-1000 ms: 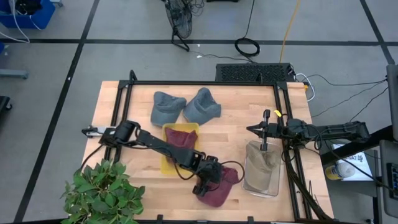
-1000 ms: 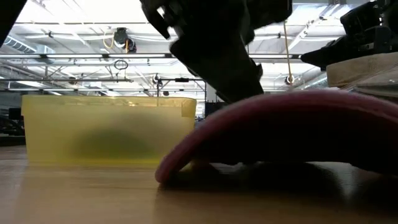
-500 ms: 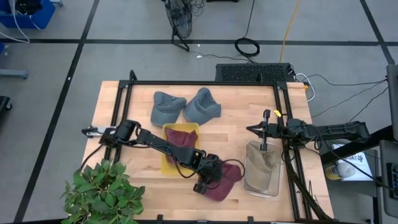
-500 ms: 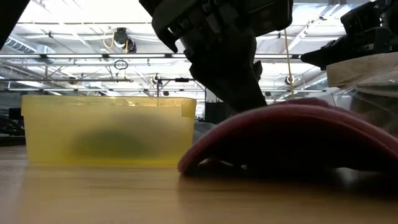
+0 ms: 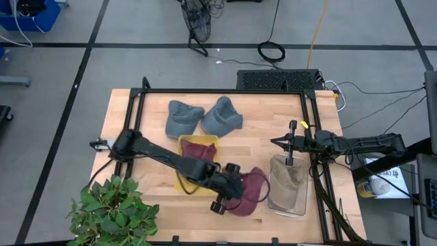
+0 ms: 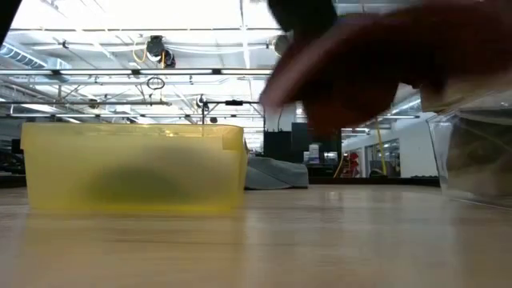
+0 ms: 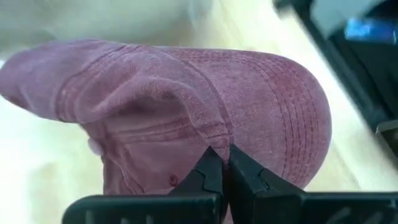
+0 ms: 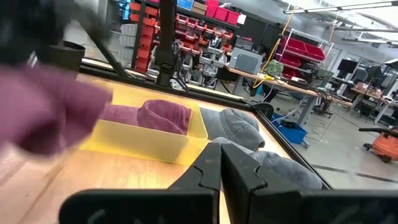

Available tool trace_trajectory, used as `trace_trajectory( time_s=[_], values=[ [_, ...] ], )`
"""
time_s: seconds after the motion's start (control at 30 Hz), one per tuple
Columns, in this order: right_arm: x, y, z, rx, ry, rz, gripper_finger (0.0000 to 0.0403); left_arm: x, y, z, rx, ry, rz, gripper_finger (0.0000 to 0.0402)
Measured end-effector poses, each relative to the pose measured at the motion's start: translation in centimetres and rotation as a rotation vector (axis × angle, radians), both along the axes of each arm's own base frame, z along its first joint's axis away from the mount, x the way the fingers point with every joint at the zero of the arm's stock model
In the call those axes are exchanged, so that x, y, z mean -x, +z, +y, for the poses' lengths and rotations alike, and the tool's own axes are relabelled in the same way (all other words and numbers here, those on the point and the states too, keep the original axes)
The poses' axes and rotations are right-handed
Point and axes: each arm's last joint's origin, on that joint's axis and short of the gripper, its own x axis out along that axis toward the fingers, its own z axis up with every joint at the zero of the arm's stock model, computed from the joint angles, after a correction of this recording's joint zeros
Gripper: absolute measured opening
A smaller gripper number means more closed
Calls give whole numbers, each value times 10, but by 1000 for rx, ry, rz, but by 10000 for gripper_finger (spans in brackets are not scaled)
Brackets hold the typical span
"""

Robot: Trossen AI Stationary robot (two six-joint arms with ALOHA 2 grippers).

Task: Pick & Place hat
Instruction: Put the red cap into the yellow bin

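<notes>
- High view: the left gripper (image 5: 229, 186) reaches across the table toward its front edge and pinches a maroon hat (image 5: 247, 193), which sits between the yellow bin (image 5: 183, 179) and the clear bin (image 5: 287, 200). The yellow bin already contains a second maroon hat (image 5: 198, 150). Two grey hats (image 5: 184, 117) lie side by side near the table's far edge. The right gripper (image 5: 289, 143) waits at the clear bin's far rim, just inside the table's right edge; a tan hat (image 5: 289, 176) lies in that bin. A potted plant (image 5: 113, 212) stands at the table's front left corner.
- Low view: the maroon hat (image 6: 384, 68) hangs clear of the wooden table (image 6: 256, 248) — lifted, with open space under it — beside the yellow bin (image 6: 132, 168).
- Left wrist view: the two fingers (image 7: 208, 171) are pressed together on a fold of the maroon hat (image 7: 261, 99).
- Right wrist view: the right gripper's (image 8: 221, 163) jaws are pressed together, holding nothing; beyond them the yellow bin (image 8: 143, 140) and the grey hats (image 8: 233, 127).
</notes>
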Motion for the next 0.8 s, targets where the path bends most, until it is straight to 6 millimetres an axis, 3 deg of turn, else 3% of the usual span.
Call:
trace_trajectory(
  time_s=[0.13, 0.27, 0.43, 0.53, 0.63, 0.8],
  values=[
    [0, 0, 0, 0, 0, 0, 0, 17, 52, 4, -54, 31, -131, 7],
    [0, 0, 0, 0, 0, 0, 0, 52, 104, 19, -151, 90, -217, 6],
    [0, 0, 0, 5, -1, 3, 0, 98, 140, 45, -189, 257, -263, 6],
    [0, 0, 0, 15, -1, 5, 0, 121, 143, 57, -180, 280, -276, 4],
    [0, 0, 0, 15, -2, 4, 0, 137, 135, 67, -158, 286, -284, 4],
    [0, 0, 0, 14, -3, 3, 0, 146, 94, 81, -71, 270, -291, 4]
  ],
)
